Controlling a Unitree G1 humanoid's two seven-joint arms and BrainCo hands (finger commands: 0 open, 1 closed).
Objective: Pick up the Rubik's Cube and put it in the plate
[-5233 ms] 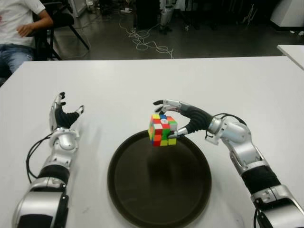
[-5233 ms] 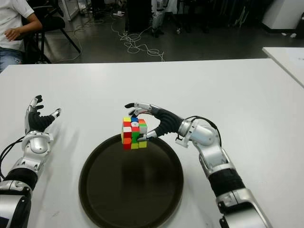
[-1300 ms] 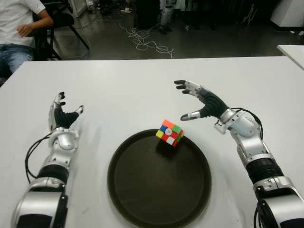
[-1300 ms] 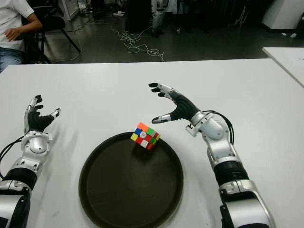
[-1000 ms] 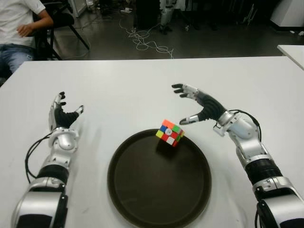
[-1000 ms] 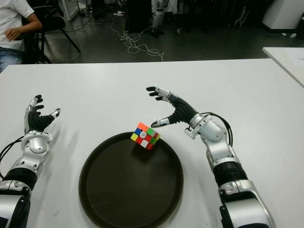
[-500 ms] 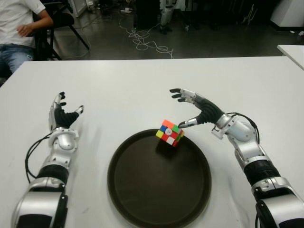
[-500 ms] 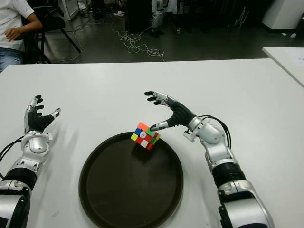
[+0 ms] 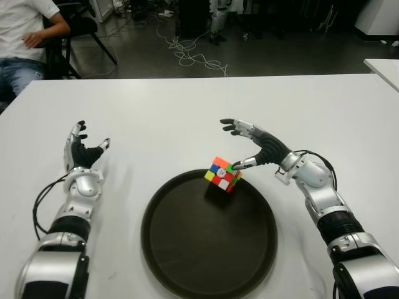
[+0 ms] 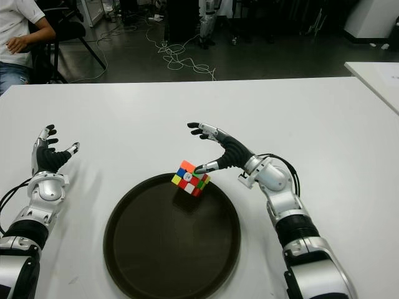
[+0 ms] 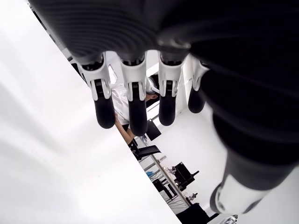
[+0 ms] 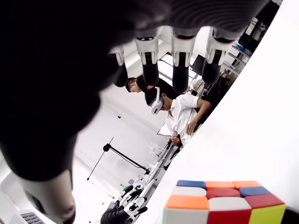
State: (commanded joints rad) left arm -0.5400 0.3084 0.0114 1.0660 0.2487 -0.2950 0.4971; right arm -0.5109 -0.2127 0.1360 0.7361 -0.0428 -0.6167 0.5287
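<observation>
Silver jointed arms, black fingers (image 9: 262, 144) with silver knuckles, black cables.

Bare bench (image 9: 162, 118) lies open all round the plate (image 9: 187, 274); only the Rubik's Cube (image 9: 222, 174), tilted at its far rim, blocks passage there.

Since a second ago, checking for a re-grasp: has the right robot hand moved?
Yes. The right robot hand has come leftward toward the Rubik's Cube, which sits tilted on the plate's far rim; its thumb tip now shows at the cube's edge, fingers spread.
</observation>
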